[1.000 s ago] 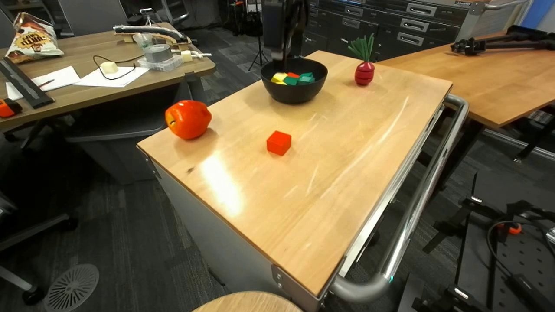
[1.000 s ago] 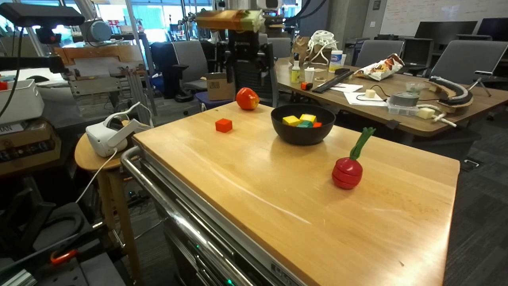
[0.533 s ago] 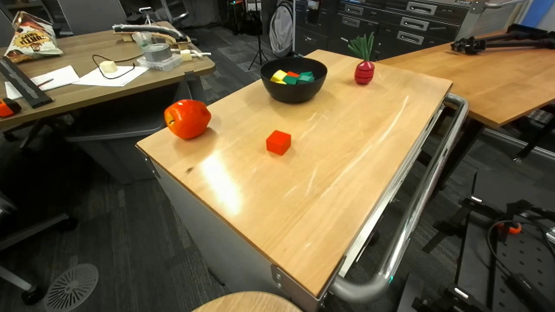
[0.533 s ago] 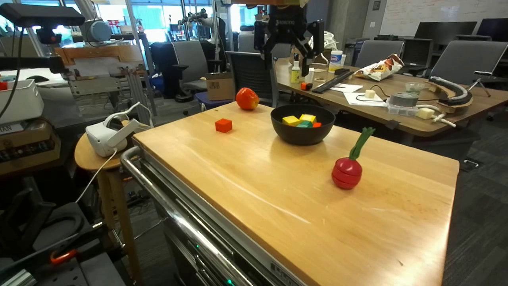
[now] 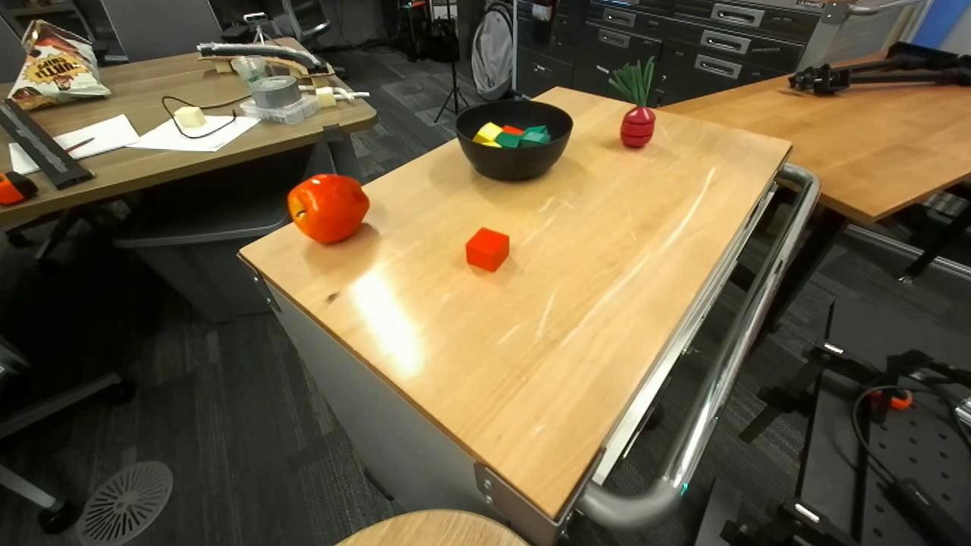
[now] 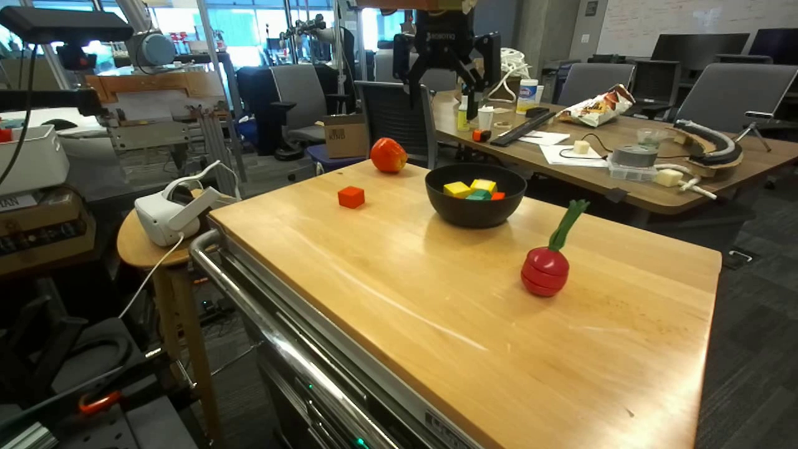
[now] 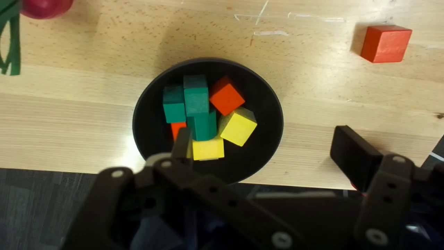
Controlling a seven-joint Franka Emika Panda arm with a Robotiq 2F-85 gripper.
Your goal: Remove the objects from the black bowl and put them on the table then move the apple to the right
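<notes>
In front of me stands a pale counter (image 6: 374, 262), a steel rail (image 5: 734, 356) along one edge. Higher up hangs the tool (image 6: 444, 108), spread wide. The bowl (image 6: 475, 213) rests on the counter between the apple (image 5: 328, 211), near a corner, and the radish (image 6: 545, 273), which stands leaves up. Green, yellow and red blocks (image 7: 204, 125) lie together in the bowl; a lone red block (image 6: 351, 197) sits on the counter, well apart from it, nearer the apple.
</notes>
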